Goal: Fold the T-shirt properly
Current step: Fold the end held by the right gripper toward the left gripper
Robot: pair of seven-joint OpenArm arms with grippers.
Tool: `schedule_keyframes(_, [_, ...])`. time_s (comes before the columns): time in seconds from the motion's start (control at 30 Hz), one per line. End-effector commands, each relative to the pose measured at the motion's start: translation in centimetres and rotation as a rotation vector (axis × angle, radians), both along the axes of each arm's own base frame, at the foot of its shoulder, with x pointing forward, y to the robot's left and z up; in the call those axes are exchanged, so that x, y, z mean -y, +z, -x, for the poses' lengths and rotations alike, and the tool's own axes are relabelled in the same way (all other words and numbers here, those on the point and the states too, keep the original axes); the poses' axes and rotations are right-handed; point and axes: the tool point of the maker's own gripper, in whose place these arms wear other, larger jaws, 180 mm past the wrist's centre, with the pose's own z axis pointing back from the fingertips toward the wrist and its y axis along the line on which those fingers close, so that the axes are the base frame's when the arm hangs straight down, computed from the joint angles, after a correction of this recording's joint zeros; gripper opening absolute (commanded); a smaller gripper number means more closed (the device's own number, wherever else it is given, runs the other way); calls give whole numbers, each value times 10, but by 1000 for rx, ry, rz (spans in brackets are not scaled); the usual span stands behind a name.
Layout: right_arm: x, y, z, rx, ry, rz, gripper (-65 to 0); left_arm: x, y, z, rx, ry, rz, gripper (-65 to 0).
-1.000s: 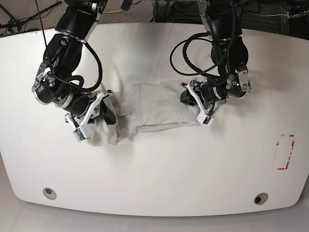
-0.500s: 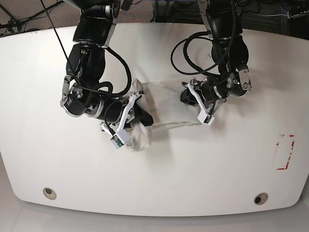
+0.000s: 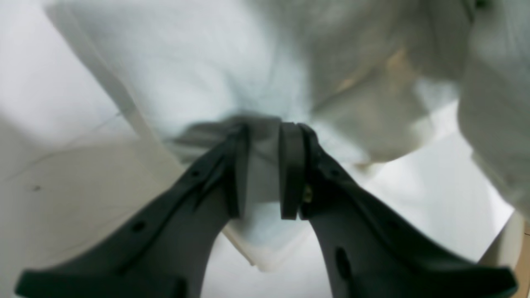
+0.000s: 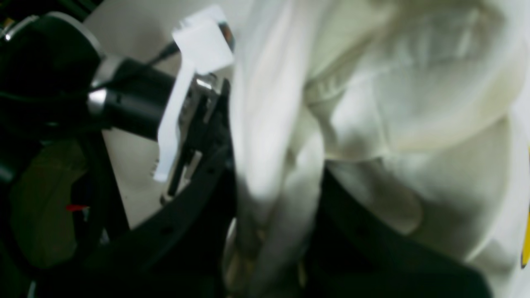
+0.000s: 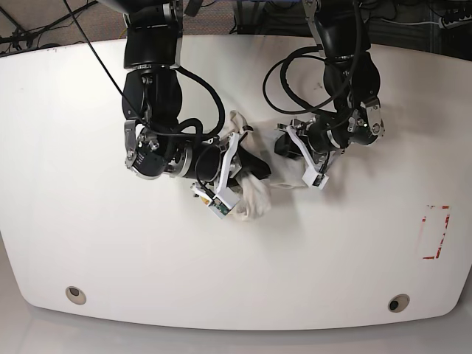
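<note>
T-shirt (image 5: 254,198), cream: lying bunched at centre frame on the white table (image 5: 88,243). Right hand (image 5: 247,164) is pinching a wad of it; left hand (image 3: 263,165) is clamping an edge just beside.

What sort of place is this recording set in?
Probably a robotics lab: a bare white table with red tape marks, cables and stands on the floor behind it, and two black arms working a T-shirt.

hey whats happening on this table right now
A two-armed robot is folding a cream T-shirt on a white table. The right claw is clamped on a bunched end of the cloth, close beside the left claw, which pinches another edge. The shirt hangs crumpled between them, not yet flat.
</note>
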Motion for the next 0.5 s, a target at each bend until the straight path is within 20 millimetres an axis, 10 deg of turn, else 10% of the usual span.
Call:
schedule_keyframes(0.0, [-12,20,-8,52,11,-80,-650,3,7,-4,14,-1,17,-537])
schedule_keyframes(0.47, [-13,-7,-15,-10,13,-104,-108,-14,37,-17,121,43,-3,-537])
